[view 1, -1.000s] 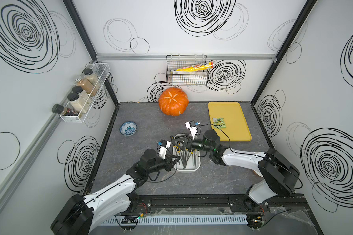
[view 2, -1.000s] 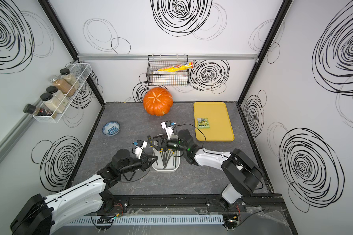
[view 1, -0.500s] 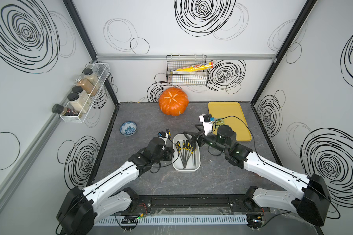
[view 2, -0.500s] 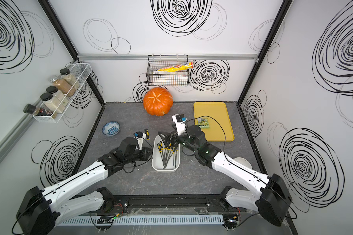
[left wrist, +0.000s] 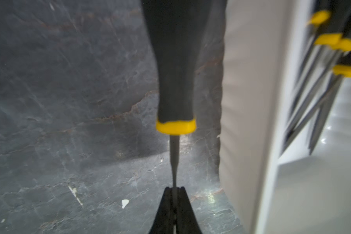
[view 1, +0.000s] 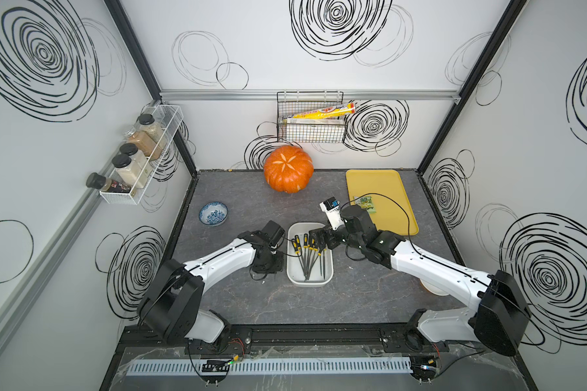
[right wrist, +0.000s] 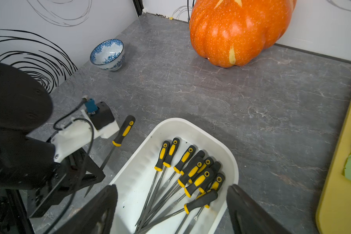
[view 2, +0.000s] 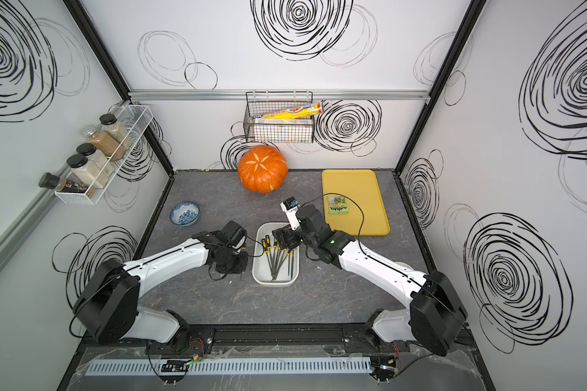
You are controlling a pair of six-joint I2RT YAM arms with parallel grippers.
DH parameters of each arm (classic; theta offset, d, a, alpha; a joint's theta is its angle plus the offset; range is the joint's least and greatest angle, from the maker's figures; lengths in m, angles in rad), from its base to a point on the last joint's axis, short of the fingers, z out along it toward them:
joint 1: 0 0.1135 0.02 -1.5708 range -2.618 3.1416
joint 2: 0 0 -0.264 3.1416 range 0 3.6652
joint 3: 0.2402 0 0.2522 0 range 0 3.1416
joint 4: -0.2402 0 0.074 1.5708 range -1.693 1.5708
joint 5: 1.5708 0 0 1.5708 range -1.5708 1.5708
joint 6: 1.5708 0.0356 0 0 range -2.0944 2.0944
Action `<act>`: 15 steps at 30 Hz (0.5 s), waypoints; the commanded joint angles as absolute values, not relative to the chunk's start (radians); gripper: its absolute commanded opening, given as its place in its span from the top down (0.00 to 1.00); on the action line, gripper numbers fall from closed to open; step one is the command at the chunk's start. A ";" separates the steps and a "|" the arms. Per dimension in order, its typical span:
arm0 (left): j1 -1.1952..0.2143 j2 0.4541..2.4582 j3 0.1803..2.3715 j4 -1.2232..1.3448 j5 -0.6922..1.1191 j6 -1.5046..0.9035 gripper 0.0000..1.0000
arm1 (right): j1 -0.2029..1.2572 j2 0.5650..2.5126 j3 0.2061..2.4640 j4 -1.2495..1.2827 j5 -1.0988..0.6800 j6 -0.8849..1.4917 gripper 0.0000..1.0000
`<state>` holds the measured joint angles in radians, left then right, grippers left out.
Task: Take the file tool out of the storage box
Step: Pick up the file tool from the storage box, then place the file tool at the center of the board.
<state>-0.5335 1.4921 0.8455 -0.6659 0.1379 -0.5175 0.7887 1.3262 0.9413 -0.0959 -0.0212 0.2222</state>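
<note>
1. The left fingers are clamping only the thin metal blade of one file, and its black-and-yellow handle is jutting out beyond them. That file is sitting outside the storage box, on the box's 9 o'clock side, over the desk. Whether it is touching the desk I cannot tell. Such a narrow hold is leaving the heavier handle free, so a quick swing is risking the file pivoting or sliding out.
2. The handle is running just beside the box's outer wall. Any drift toward 3 o'clock is inviting a knock that is either shoving the box or twisting the blade loose.
3. If the file is hanging clear of the desk at release, it is likely bouncing or rolling, possibly ending up against the box wall.
4. The right fingers are spread wide and carrying nothing. They are hovering over the box's 1 o'clock end, above the handles of the remaining files. Those files are lying fanned and crossing one another, so a descent here is risking stirring the heap, dragging several out together, or catching the rim and tipping the box.
5. Both arms are working close together across the box, from 9 o'clock and 3 o'clock. If they are moving inward at once, they are risking a collision over it.
</note>
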 commanded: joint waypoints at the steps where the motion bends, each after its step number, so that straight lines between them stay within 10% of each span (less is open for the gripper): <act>1: -0.526 1.548 0.892 -0.751 0.182 -0.473 1.00 | 0.789 1.288 0.926 -0.110 -0.009 0.215 0.10; 15: -0.496 1.785 1.046 -0.871 0.199 -0.452 1.00 | 0.790 1.267 0.882 -0.095 -0.052 0.218 0.09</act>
<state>-0.5076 1.7496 1.0145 -0.8143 0.1841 -0.4763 0.7887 1.2743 0.8829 -0.0975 -0.0326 0.2207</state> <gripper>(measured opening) 0.095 0.913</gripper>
